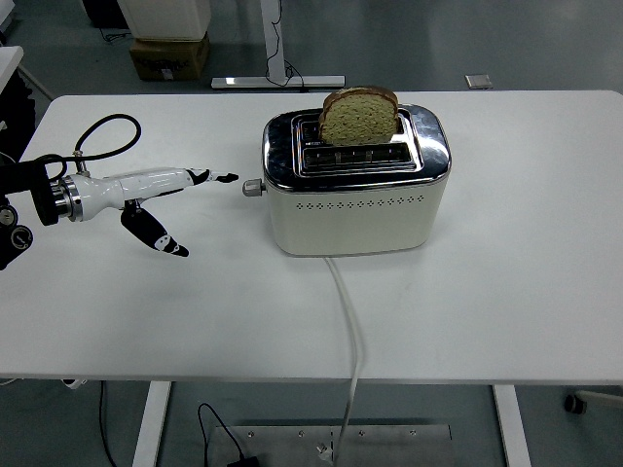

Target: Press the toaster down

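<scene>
On the white bench (506, 292), the cream toaster (355, 185) looks heavy and rigid; press its lever knob (252, 188) at nine o'clock, where the left hand (146, 190) points, fingers (226, 178) extended, empty.

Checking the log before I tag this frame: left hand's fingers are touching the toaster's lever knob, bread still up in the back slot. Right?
Not quite. In the head view the left hand has its fingers pointed at the lever knob of the toaster but short of it, with a gap between. The bread does stand up in the back slot.
</scene>
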